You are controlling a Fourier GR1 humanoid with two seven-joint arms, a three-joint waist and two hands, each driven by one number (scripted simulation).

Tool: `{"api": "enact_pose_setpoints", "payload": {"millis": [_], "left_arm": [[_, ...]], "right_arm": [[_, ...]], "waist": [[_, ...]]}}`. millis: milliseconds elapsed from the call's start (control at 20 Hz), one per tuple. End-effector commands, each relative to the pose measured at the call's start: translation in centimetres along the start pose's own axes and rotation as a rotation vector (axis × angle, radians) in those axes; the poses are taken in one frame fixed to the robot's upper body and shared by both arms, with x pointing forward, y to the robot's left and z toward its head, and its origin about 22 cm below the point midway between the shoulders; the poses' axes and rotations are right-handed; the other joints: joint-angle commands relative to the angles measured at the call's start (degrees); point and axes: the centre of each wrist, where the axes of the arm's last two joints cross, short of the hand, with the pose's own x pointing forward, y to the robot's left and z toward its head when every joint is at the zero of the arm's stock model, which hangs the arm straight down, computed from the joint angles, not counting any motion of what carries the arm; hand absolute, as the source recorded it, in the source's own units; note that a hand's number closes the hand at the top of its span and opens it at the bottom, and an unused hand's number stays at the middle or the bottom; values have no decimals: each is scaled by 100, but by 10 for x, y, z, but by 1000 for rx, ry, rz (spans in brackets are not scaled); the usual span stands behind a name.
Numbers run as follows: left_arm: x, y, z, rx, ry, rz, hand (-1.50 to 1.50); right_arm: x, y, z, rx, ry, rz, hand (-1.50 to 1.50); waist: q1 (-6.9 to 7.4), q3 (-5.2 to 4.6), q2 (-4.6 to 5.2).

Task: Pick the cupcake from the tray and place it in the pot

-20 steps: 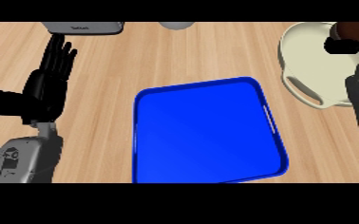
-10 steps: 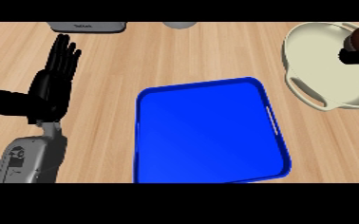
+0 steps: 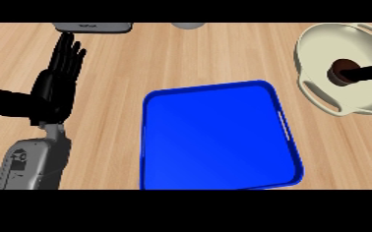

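Head view: cupcake (image 3: 341, 72) inside pot (image 3: 320, 91), right fingers (image 3: 361, 72) on it, grip unreadable; release only once seated, then lift straight; left hand (image 3: 56, 81) rests, fingers straight; tray (image 3: 218, 137) bare.

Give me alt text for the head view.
A brown cupcake sits inside the cream pot at right, a black finger touching it. The blue tray lies mid-counter; the open left hand rests at left.

Single head view, steeply down onto the counter (image 3: 189, 59).
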Motion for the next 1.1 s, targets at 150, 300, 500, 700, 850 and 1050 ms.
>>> {"api": "enact_pose_setpoints", "payload": {"millis": [150,300,500,700,850,1050], "left_arm": [[6,4,-1,8,-11,-3,0],[-8,-2,8,-4,14,-9,0],[-8,0,9,13,-3,-6,0],[5,-2,-1,14,-7,-16,0],[-2,19,3,30,-4,-13,0],[-3,10,7,19,10,-3,0]], "right_arm": [[9,-8,-7,-73,-147,-177,-150],[22,6,2,-123,-135,-321,-150],[5,-26,-14,-163,-52,-492,-150],[-19,-35,-17,-230,-16,-627,-150],[-51,-32,-10,-280,-32,-654,-150],[-59,-61,-20,-334,-56,-722,-150]], "waist": [[31,2,-1],[-32,-4,-21],[-71,-5,-33],[-103,-2,-37],[-142,-8,-57],[-134,-11,-56]]}}
